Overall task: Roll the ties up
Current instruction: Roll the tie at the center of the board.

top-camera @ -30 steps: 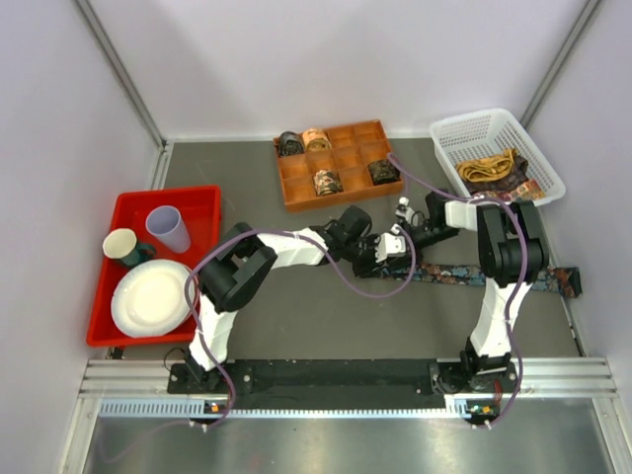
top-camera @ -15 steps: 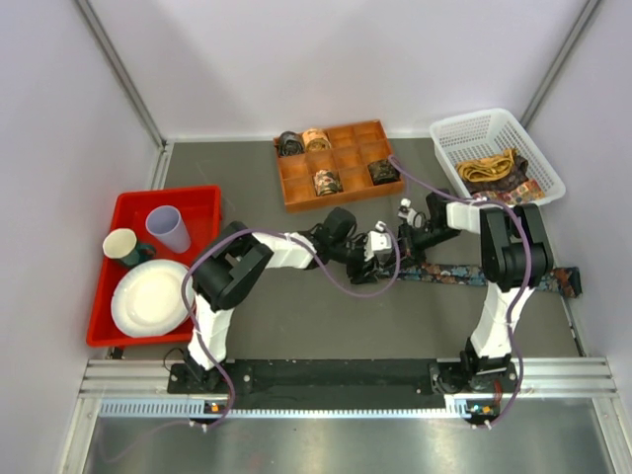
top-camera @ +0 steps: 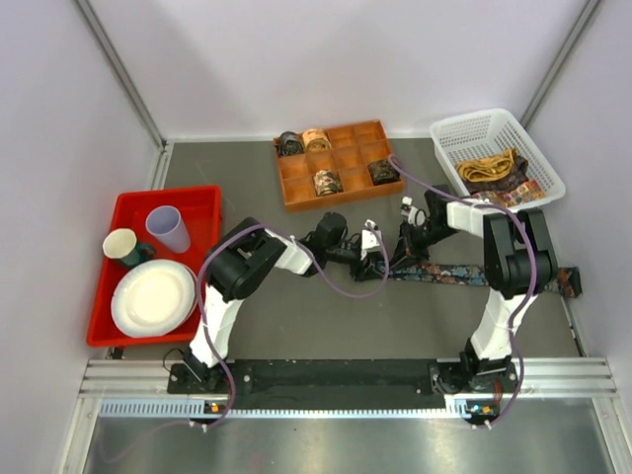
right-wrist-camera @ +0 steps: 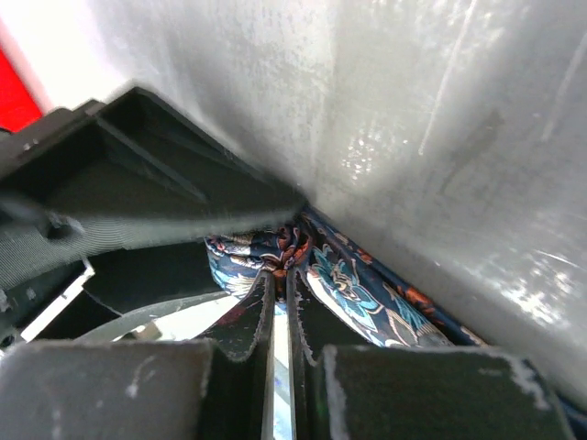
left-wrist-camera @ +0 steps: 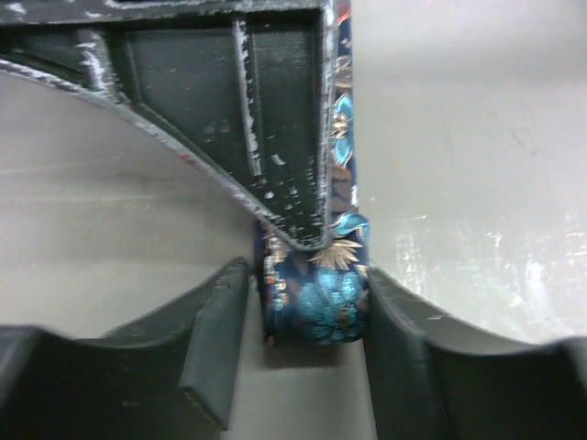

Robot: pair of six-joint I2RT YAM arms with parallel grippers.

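Observation:
A dark floral tie (top-camera: 464, 274) lies flat across the table toward the right, and its left end is wound into a small coil (left-wrist-camera: 316, 307). My left gripper (left-wrist-camera: 305, 271) stands open around that coil, with the right finger against it and a gap on the left. In the top view the left gripper (top-camera: 372, 243) sits just left of my right gripper (top-camera: 400, 251). My right gripper (right-wrist-camera: 282, 273) is shut, pinching the tie's fabric (right-wrist-camera: 367, 293) at the coil from above.
An orange compartment box (top-camera: 348, 148) at the back holds several rolled ties (top-camera: 327, 182). A white basket (top-camera: 449, 133) at the back right holds loose ties (top-camera: 494, 170). At the left stands a red tray (top-camera: 197, 202) with two cups and a plate.
My left gripper opened wider around the coil, its jaws now apart. My right gripper closed on the tie at the coil.

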